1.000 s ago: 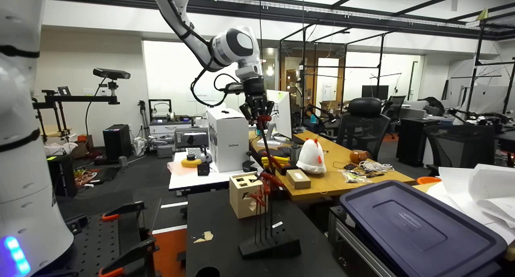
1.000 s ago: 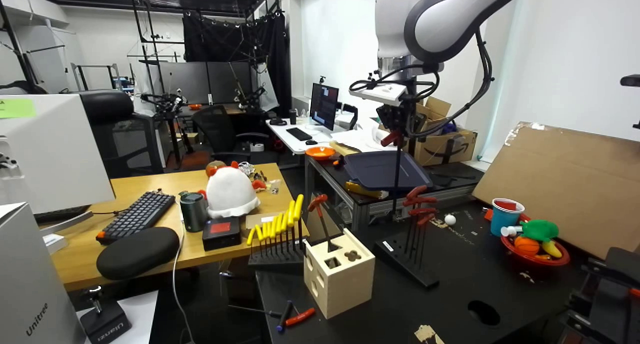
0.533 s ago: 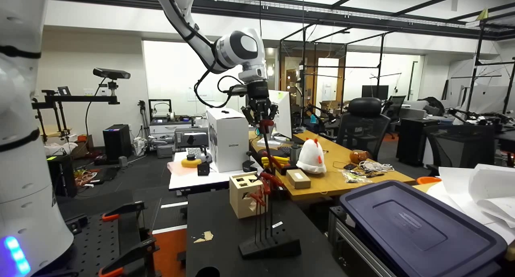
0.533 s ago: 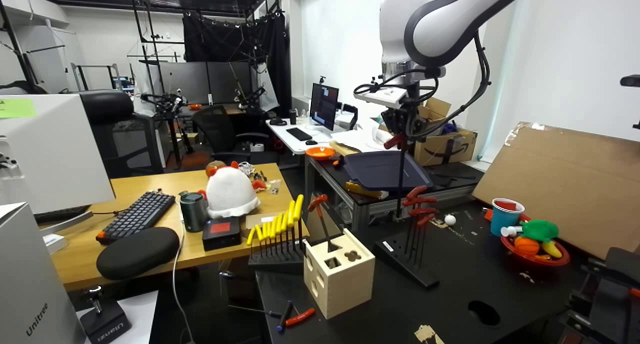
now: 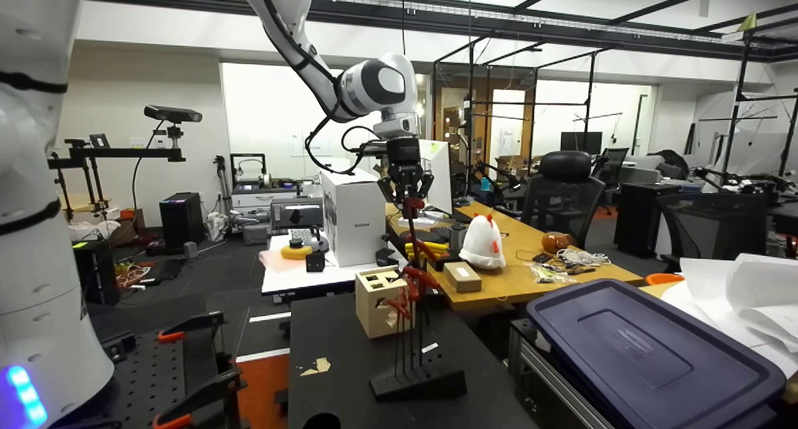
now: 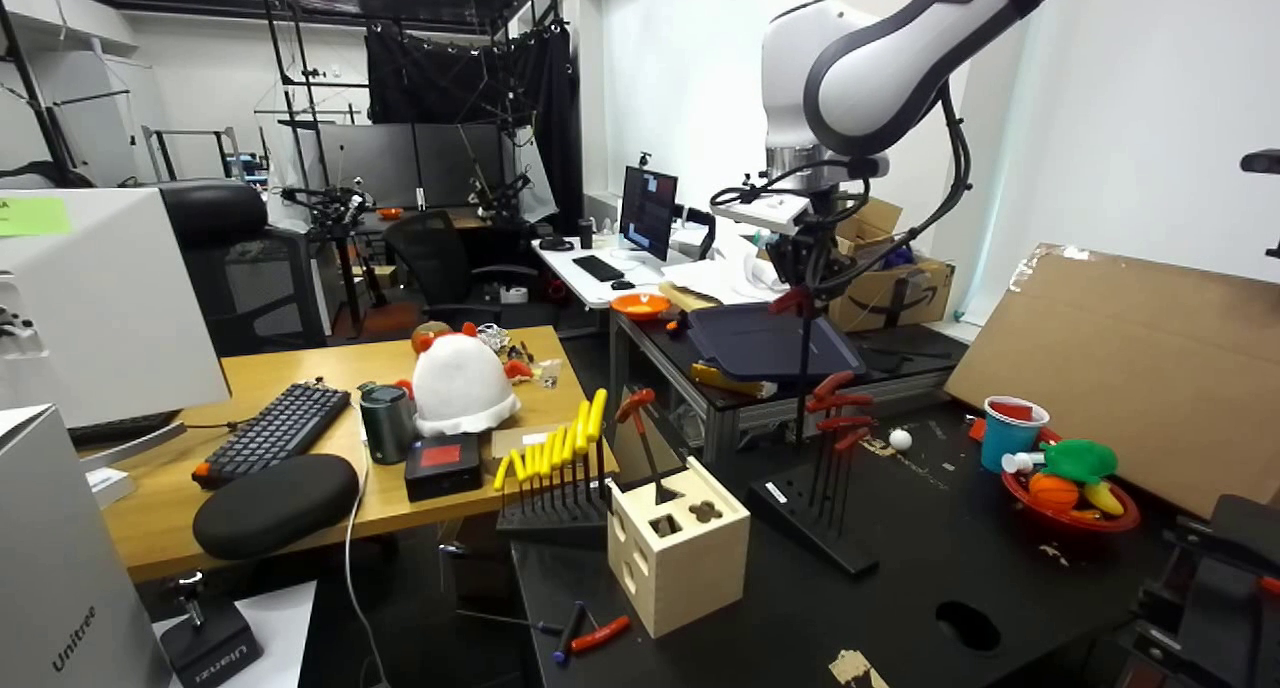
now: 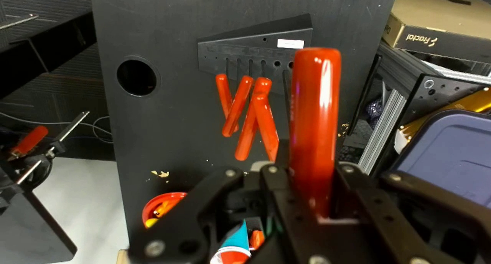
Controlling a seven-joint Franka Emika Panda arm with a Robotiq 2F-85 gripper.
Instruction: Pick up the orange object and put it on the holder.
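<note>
The orange object, a hex key with a red-orange T-handle (image 7: 315,114) and a long dark shaft, hangs from my gripper (image 7: 310,172). Both fingers close around the handle. In both exterior views the shaft (image 5: 412,232) (image 6: 803,378) points down. Below it on the black table sits the holder, a black sloped stand (image 5: 418,385) (image 6: 800,523) with holes and several matching keys upright. In the wrist view the shaft overlaps the stand's face beside open holes (image 7: 277,63); I cannot tell whether its tip touches. A pale wooden block (image 6: 690,568) with shape cutouts stands nearby.
Another red-handled key (image 6: 645,438) leans in the wooden block. Yellow-handled keys (image 6: 560,448) stand in a rack behind it. A red bowl of toys (image 6: 1075,523), a blue cup (image 6: 1010,438) and a white ball (image 6: 900,439) lie on the holder's far side from the block.
My gripper has come down with the key still gripped, drifting slightly right in both exterior views. The holder, the block and the other keys stay where they were.
</note>
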